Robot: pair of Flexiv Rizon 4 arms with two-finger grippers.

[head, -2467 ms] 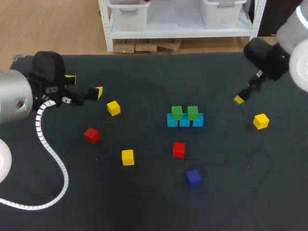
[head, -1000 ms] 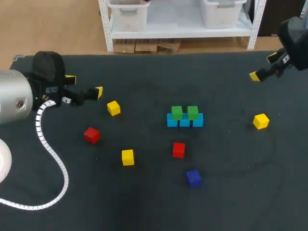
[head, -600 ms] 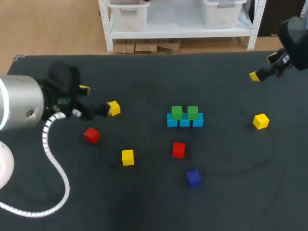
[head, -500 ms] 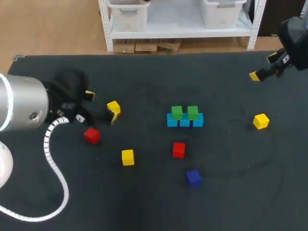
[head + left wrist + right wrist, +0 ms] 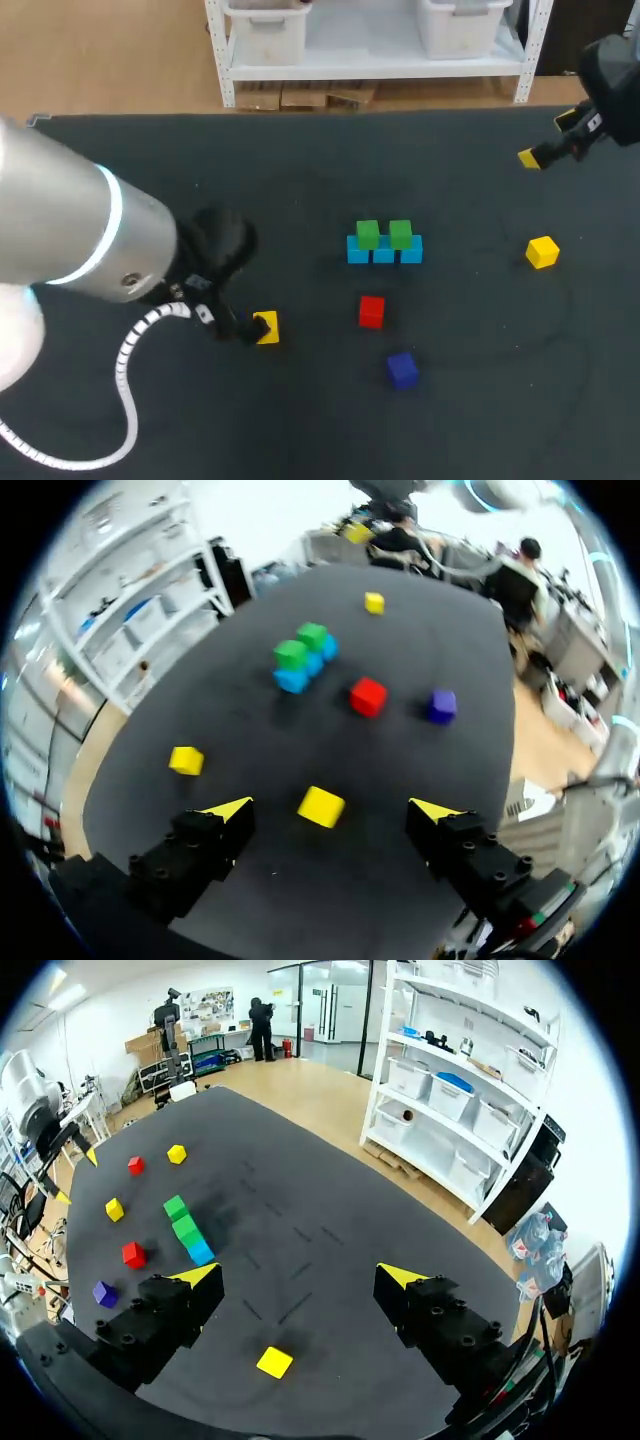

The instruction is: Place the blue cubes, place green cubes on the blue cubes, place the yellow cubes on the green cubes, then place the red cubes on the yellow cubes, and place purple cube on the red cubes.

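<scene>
The left gripper (image 5: 331, 809) stood wide open, released, a yellow cube (image 5: 321, 806) lying untouched below its fingers, near-left of the blue cubes (image 5: 384, 252). The right gripper (image 5: 298, 1275) hung open, empty, far right.

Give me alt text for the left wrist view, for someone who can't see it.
The left gripper, fingers open, is above a yellow cube lying on the dark table, touching neither finger. Ahead stand a red cube, a purple cube, and a row of blue cubes topped by two green cubes.
</scene>
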